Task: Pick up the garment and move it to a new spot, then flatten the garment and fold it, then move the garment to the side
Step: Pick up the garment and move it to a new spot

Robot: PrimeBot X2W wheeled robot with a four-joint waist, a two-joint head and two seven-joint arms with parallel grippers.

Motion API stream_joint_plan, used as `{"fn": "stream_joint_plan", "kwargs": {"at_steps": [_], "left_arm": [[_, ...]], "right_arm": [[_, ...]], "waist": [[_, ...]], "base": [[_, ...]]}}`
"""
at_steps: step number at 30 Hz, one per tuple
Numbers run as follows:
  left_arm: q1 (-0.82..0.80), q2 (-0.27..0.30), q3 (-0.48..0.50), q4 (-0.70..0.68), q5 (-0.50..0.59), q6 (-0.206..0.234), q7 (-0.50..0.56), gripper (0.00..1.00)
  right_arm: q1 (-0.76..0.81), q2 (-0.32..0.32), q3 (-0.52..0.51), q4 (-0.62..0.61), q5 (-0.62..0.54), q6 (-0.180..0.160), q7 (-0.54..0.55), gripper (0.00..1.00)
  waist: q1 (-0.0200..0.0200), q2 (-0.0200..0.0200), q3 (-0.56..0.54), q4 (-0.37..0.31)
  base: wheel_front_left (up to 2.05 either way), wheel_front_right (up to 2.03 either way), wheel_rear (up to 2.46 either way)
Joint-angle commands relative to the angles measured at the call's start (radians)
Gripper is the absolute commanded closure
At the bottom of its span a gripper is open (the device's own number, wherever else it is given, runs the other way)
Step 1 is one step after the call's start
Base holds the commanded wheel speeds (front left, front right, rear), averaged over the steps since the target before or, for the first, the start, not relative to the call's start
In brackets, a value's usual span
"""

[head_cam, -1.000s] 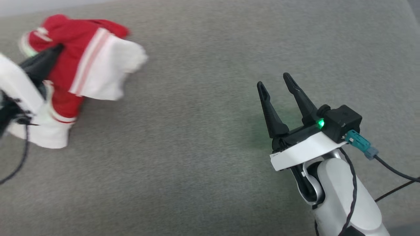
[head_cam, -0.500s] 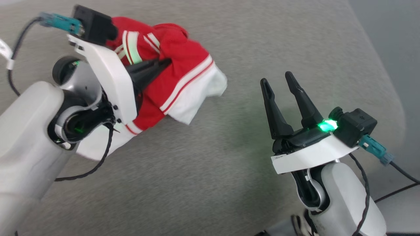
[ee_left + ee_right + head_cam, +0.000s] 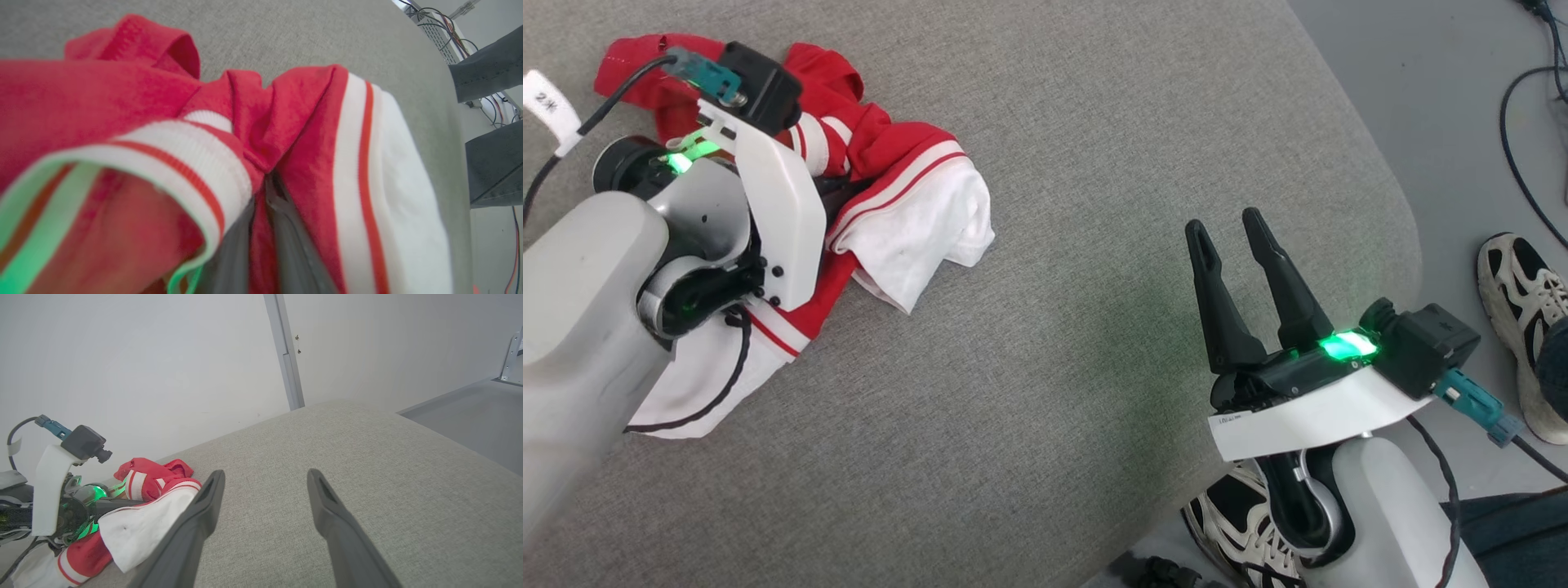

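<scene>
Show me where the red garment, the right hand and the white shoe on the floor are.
garment (image 3: 915, 220): head view, on its white sleeve end.
right hand (image 3: 1225, 222): head view, midway between its open fingertips.
shoe (image 3: 1521, 286): head view, on its laced upper.

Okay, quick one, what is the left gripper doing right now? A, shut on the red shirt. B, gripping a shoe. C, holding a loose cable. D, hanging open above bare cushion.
A: in the left wrist view the left gripper has its fingers pinched together on a fold of the red shirt, while the right gripper stands open over the grey cushion.
</scene>
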Motion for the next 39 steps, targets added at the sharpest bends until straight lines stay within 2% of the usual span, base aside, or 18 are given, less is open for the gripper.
{"fn": "stream_joint_plan", "kwargs": {"at_steps": [1, 3, 4, 6, 7, 8, 16, 23, 26, 32, 37, 39], "left_arm": [[0.035, 0.01, -0.045, 0.065, 0.034, 0.006, 0.03, 1.0], [0.027, 0.014, -0.061, 0.09, 0.046, -0.003, 0.03, 1.0], [0.02, 0.016, -0.065, 0.099, 0.05, -0.007, 0.025, 0.91], [0.007, 0.024, -0.067, 0.108, 0.062, -0.011, 0.011, 0.54], [0.0, 0.03, -0.069, 0.105, 0.065, -0.014, 0.006, 0.24], [-0.004, 0.034, -0.062, 0.099, 0.057, -0.016, -0.005, 0.0], [-0.053, -0.011, 0.008, 0.011, 0.015, -0.028, -0.147, 0.0], [0.055, 0.005, 0.061, -0.014, 0.022, -0.012, -0.352, 0.0], [0.14, 0.01, 0.09, 0.004, 0.012, 0.001, -0.48, 0.0], [0.309, -0.022, 0.138, 0.103, -0.025, 0.022, -0.707, 0.0], [0.41, -0.069, 0.213, 0.187, -0.037, 0.021, -0.782, 0.0], [0.44, -0.078, 0.283, 0.188, 0.007, 0.025, -0.786, 0.0]], "right_arm": [[0.01, 0.001, -0.002, -0.007, 0.006, 0.0, -0.005, 0.0], [0.013, 0.002, -0.001, -0.01, 0.006, 0.0, -0.005, 0.0], [0.014, 0.002, 0.001, -0.01, 0.007, 0.0, -0.005, 0.0], [0.009, 0.001, 0.009, -0.009, 0.0, 0.0, -0.005, 0.0], [0.003, 0.001, 0.015, -0.006, -0.004, 0.0, -0.005, 0.0], [-0.003, 0.001, 0.021, -0.003, -0.007, 0.0, -0.005, 0.0], [-0.038, 0.001, 0.006, 0.042, -0.093, 0.0, -0.005, 0.0], [-0.059, 0.001, -0.019, 0.093, -0.184, 0.0, -0.005, 0.0], [-0.067, 0.001, -0.044, 0.113, -0.224, 0.0, -0.005, 0.0], [-0.057, 0.001, -0.125, 0.143, -0.301, 0.0, -0.005, 0.0], [-0.04, 0.001, -0.187, 0.156, -0.364, 0.0, -0.005, 0.0], [-0.034, 0.001, -0.207, 0.159, -0.385, 0.0, -0.005, 0.0]], "waist": [[0.0, 0.0, 0.001, 0.0], [0.0, 0.0, 0.0, 0.0], [0.0, 0.0, -0.001, 0.001], [0.0, 0.0, -0.006, 0.002], [0.0, 0.0, -0.011, 0.002], [0.0, 0.0, -0.016, 0.003], [0.0, 0.0, -0.067, 0.119], [0.0, 0.0, -0.12, 0.234], [0.0, 0.0, -0.141, 0.28], [0.0, 0.0, -0.183, 0.381], [0.0, 0.0, -0.206, 0.463], [0.0, 0.0, -0.212, 0.489]], "base": [[0.0, 0.0, 0.0], [0.0, 0.0, 0.0], [0.0, 0.0, 0.0], [0.0, 0.0, 0.0], [0.0, 0.0, 0.0], [0.0, 0.0, 0.0], [0.0, 0.0, 0.0], [0.0, 0.0, 0.0], [0.0, 0.0, 0.0], [0.0, 0.0, 0.0], [0.0, 0.0, 0.0], [0.0, 0.0, 0.0]]}}
